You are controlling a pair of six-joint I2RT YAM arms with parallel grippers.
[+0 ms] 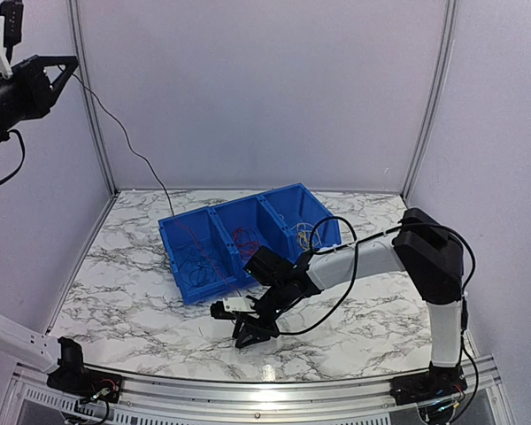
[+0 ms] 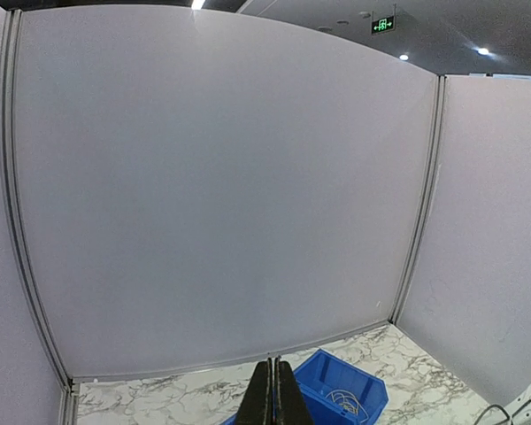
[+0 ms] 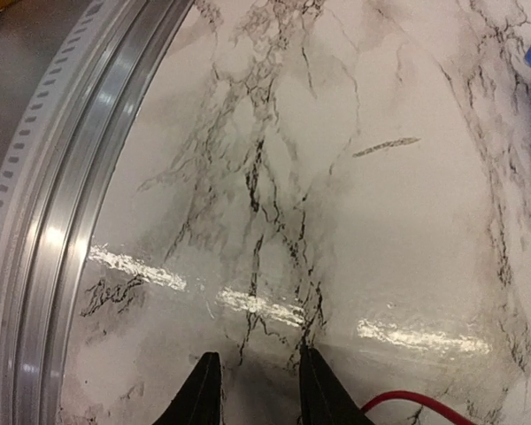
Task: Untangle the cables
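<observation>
Left claw (image 2: pixel 273 367): clenched, apparently on dark cable (image 1: pixel 128 148), held high to the left of blue bin (image 1: pixel 214 206) to draw it free. Right claw (image 3: pixel 258 394): released, low over desk (image 1: pixel 133 310) before bin, red cable (image 3: pixel 407 403) beside. Remaining cables (image 1: pixel 239 243): inside bin.

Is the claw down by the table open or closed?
Open: the right gripper has its fingers apart, bare table showing between them.
</observation>
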